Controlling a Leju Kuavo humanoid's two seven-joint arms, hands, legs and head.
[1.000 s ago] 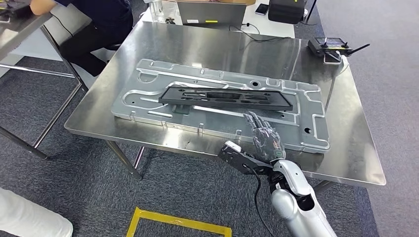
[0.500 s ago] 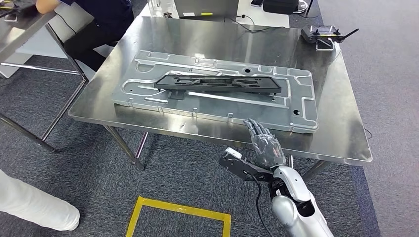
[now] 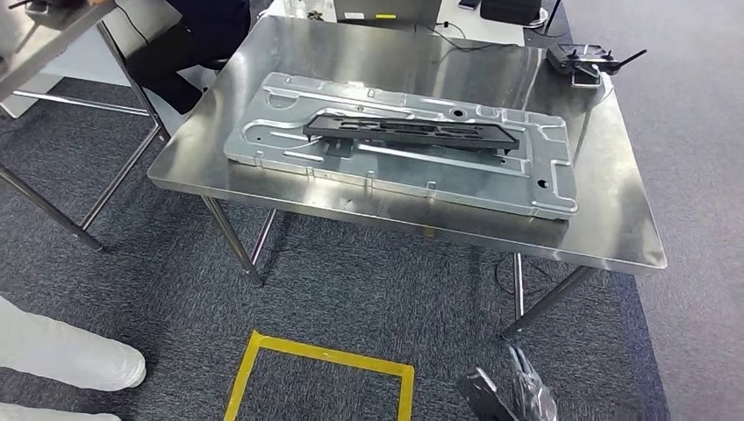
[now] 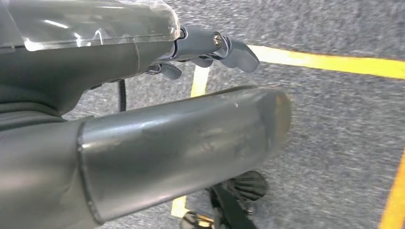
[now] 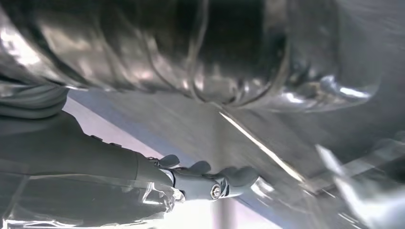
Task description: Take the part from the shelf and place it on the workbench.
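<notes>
i am seeing a person's white trouser leg (image 3: 61,355) lying at far left, beside yellow floor tape (image 3: 320,364). my left hand (image 4: 210,47) is hanging over carpet, fingers loosely spread, holding nothing. the black part (image 3: 412,133) is lying flat on the metal panel (image 3: 456,180) atop the workbench (image 3: 614,232). my right hand (image 3: 526,395) is hanging low, empty, fingers slightly curled.

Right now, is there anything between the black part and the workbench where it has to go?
Yes: the black part lies on a large stamped metal panel, which rests flat on the steel workbench. The panel separates the part from the bench top. The right hand hangs low, away from the bench edge.
</notes>
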